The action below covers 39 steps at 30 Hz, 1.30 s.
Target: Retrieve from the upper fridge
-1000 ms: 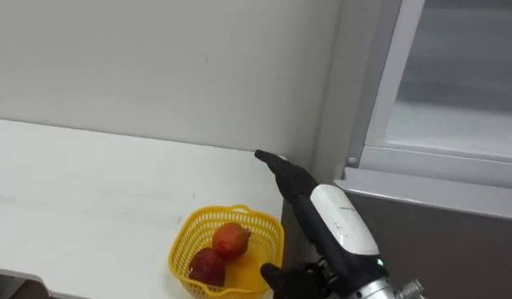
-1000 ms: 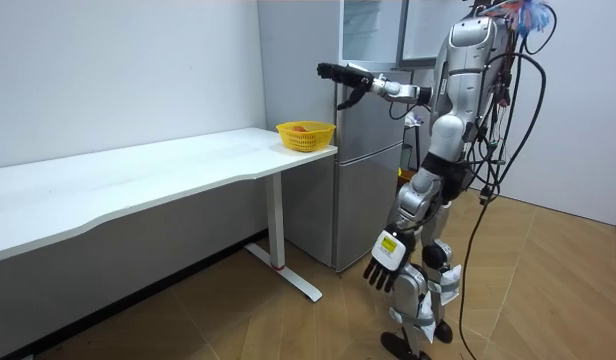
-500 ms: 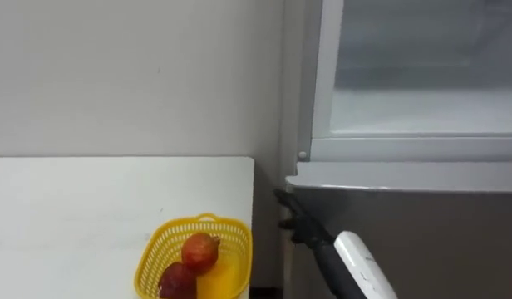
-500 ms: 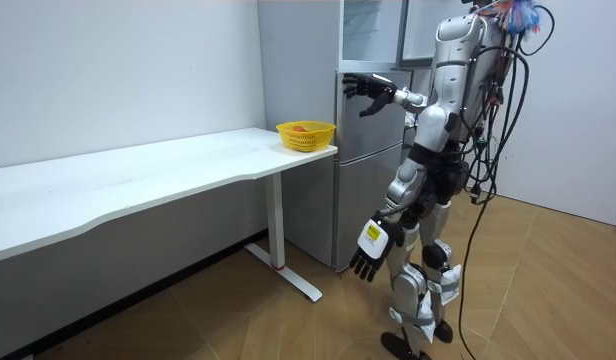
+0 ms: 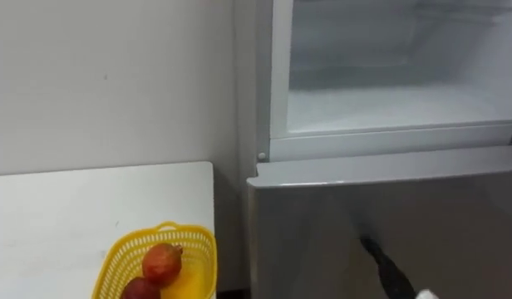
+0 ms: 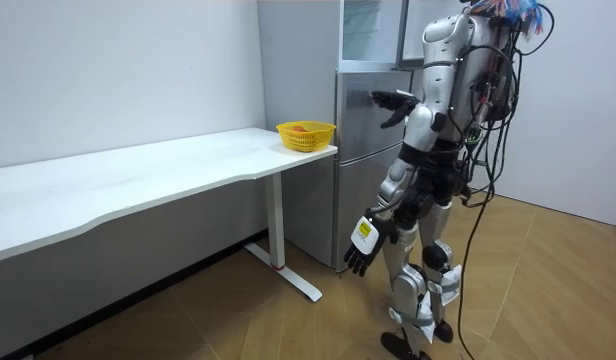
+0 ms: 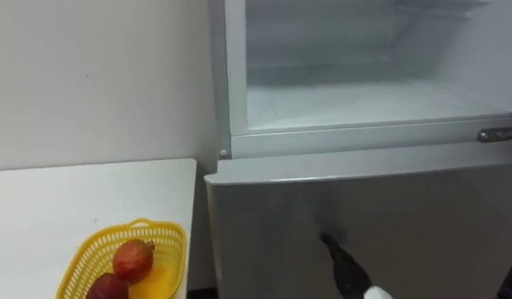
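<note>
Honestly, this looks nearly done. The right hand (image 5: 379,259) is held out empty with straight fingers, just in front of the grey lower fridge door (image 5: 314,216). The left hand (image 6: 360,256) hangs loose and empty by the thigh. The upper fridge compartment (image 5: 389,104) stands open, its shelf bare as far as I can see. Red fruit (image 5: 160,261) sits in the yellow basket (image 5: 115,257) at the table (image 5: 56,208) edge beside the fridge, so I'd guess only closing up is left. Plenty of open floor (image 6: 548,300) behind.

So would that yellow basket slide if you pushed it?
Probably it would slide: the yellow basket looks like light mesh plastic on a smooth white table. The round fruit inside might roll about.
</note>
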Tool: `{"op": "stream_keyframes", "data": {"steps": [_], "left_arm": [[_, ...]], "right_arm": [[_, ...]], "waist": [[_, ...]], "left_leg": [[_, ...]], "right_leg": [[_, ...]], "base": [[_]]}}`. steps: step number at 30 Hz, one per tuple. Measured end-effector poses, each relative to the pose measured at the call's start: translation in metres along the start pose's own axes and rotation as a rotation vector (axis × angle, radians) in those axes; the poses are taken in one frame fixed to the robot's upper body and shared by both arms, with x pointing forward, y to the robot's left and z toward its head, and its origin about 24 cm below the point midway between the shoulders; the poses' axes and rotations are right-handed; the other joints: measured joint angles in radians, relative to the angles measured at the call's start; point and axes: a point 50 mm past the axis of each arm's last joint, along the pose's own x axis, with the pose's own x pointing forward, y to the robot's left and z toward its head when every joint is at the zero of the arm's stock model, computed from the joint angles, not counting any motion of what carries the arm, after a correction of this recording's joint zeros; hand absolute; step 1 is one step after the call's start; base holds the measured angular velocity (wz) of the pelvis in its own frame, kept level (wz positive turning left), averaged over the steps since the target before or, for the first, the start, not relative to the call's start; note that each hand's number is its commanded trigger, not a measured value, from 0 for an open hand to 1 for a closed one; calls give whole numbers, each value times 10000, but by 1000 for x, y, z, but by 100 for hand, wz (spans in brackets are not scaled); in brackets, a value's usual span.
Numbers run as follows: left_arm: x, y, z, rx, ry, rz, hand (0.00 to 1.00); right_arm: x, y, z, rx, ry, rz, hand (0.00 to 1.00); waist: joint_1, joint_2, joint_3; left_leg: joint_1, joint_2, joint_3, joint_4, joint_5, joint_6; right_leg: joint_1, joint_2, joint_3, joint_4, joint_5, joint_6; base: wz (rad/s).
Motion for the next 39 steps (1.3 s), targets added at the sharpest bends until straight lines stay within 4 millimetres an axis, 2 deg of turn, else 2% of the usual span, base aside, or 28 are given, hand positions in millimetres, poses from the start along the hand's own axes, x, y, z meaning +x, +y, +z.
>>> {"op": "stream_keyframes", "data": {"steps": [3,6,10,14,16,18,21,24,26,30,39], "left_arm": [[0,-1,0,-365,25,98,0],[0,-1,1,-692,-54,356,0],[-1,-1,2,-907,-235,437,0],[-2,2,-1,-1142,-193,718,0],[-3,3,-6,-1247,-43,801,0],[-4,5,-13,-1253,171,875,0],[-6,4,-25,-1061,857,885,0],[-6,4,-29,-900,1221,851,0],[-7,4,-31,-730,1378,809,0],[-6,4,-28,-385,1394,617,0],[-6,0,-29,-376,1779,382,0]], "right_arm": [[-10,5,-32,297,1683,160,0],[-25,4,-63,629,3410,-297,0],[-36,6,-85,1010,4816,-913,0],[-61,9,-117,792,6756,-952,0],[-74,11,-131,758,7747,-747,0],[-89,16,-144,664,8829,-319,0],[-134,22,-167,135,11467,1029,0],[-152,26,-173,114,12716,1845,0],[-156,27,-173,243,13030,2137,0],[-149,30,-173,409,13133,2511,0],[-149,50,-166,1164,13559,3326,0]], "waist": [[-55,-15,22],[-202,-79,100],[-242,-130,98],[-189,-217,30],[-204,-269,55],[-203,-302,48],[-187,-330,40],[-175,-275,64],[-169,-267,69],[-8,-313,78],[50,-287,96]], "left_leg": [[-15,9,59,-46,-1,-2],[-40,-1,53,-133,-2,-2],[-77,-66,57,-72,-1,-2],[-84,-78,12,-66,-1,-3],[-15,-74,21,-64,-1,-3],[46,-76,11,-51,-1,-4],[168,-71,-195,-46,-7,1],[137,-76,-245,-37,-34,20],[131,-77,-254,-34,-38,27],[128,-92,-234,21,-41,36],[130,-103,-305,104,-48,38]], "right_leg": [[-73,16,101,-4,0,0],[-113,14,61,-15,-4,-1],[-123,12,22,-61,-13,-4],[-34,-4,-65,-196,-10,-2],[54,-11,-103,-220,-10,-2],[204,-27,-170,-335,-10,-2],[375,-71,-291,-363,-47,29],[354,-142,-357,-333,-79,44],[341,-150,-395,-305,-86,48],[249,-145,-387,-140,-157,57],[324,-125,-403,-154,-174,56]], "base": [[-15],[0],[1],[5],[2],[9],[20],[10],[0],[0],[3]]}}
